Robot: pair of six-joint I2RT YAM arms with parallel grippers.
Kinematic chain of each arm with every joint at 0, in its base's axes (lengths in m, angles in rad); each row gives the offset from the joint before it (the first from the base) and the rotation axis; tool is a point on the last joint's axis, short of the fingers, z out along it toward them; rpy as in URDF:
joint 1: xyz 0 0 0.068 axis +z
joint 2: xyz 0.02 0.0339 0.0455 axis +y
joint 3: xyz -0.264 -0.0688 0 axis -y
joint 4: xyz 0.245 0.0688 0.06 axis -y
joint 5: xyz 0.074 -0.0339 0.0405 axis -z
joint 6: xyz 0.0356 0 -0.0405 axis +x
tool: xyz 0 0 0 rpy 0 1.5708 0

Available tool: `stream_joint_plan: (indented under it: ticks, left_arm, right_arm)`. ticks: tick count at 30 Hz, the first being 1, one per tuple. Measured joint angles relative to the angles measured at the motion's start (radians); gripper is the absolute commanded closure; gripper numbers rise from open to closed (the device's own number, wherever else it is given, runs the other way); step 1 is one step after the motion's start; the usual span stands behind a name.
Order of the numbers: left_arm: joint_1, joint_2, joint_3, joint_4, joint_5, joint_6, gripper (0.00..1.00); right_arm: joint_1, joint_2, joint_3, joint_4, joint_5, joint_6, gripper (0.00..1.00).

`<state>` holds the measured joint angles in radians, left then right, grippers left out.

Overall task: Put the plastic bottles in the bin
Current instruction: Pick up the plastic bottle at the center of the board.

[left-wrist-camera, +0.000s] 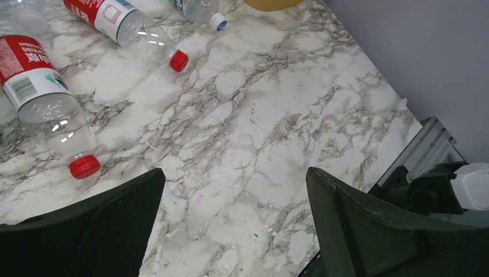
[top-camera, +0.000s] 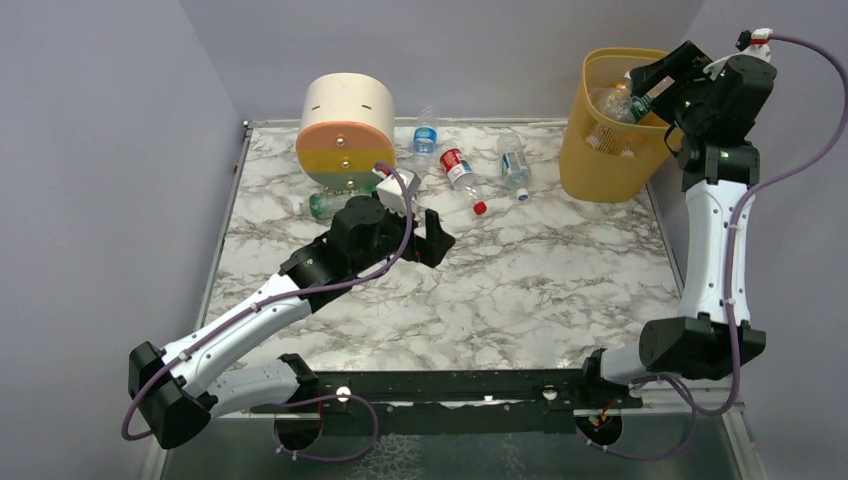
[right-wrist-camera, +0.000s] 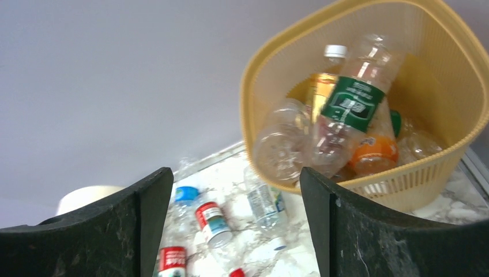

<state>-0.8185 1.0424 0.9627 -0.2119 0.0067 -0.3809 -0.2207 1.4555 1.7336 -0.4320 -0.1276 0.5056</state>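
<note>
**Both grippers open, one over the bin, one over the marble**

Right against the left wrist lens, the left gripper [left-wrist-camera: 235, 179] has its two dark fingers [left-wrist-camera: 109, 225] spread wide with only bare marble between them. It hangs above the table [top-camera: 520, 290], a little left of the middle and closer to the far edge than the near one.

Just beyond it lie loose plastic bottles. A red-labelled bottle [left-wrist-camera: 40, 98] with a red cap lies on its side nearest the fingers. A second red-labelled bottle [top-camera: 458, 170] lies farther towards the far edge. A clear bottle with a pale label [top-camera: 514, 162] rests beside it on the right. A small blue-labelled bottle [top-camera: 425, 138] sits almost at the far edge. A greenish bottle [top-camera: 325, 203] lies against the foot of the round drawer unit [top-camera: 345, 130], which stands at the far edge, left of the middle.

The bin [top-camera: 610, 165] stands in the far right corner of the table. The right gripper [right-wrist-camera: 236, 173] is raised above its rim, fingers apart and gripping nothing. Inside the bin, a green-labelled bottle [right-wrist-camera: 352, 98] leans on a clear bottle [right-wrist-camera: 279, 141], an orange one [right-wrist-camera: 375, 153] and a yellow one with a white cap [right-wrist-camera: 323, 81].
</note>
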Motion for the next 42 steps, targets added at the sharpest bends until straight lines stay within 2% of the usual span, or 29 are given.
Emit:
stream_joint_plan:
  ticks: [5,10,13,14,17,21,32,42]
  left_arm:
    - [0.000,0.047,0.000,0.008,0.000,-0.023,0.01]
    - [0.000,0.039,-0.018,0.013,-0.009,-0.044,0.01]
    - [0.000,0.018,-0.056,0.012,-0.020,-0.060,0.01]
    - [0.000,0.009,-0.072,0.009,-0.024,-0.066,0.01]
    - [0.000,-0.024,-0.118,-0.008,-0.034,-0.088,0.01]
    - [0.000,-0.076,-0.176,-0.021,-0.039,-0.122,0.01]
    - [0.000,-0.122,-0.225,-0.026,-0.038,-0.166,0.01]
    - [0.000,-0.155,-0.240,-0.046,-0.038,-0.185,0.01]
  right_arm:
    - [0.035,-0.104,-0.019,0.013,-0.107,-0.003,0.14]
    - [0.241,-0.111,-0.056,0.019,-0.161,-0.038,0.14]
    - [0.387,-0.062,-0.070,0.018,-0.156,-0.074,0.14]
    - [0.396,-0.058,-0.071,0.017,-0.151,-0.084,0.15]
    - [0.537,0.053,-0.066,0.008,-0.122,-0.125,0.17]
    - [0.624,0.211,-0.033,-0.018,-0.063,-0.169,0.19]
    - [0.673,0.577,0.072,-0.032,0.123,-0.229,0.23]
    - [0.673,0.775,0.150,-0.020,0.222,-0.253,0.32]
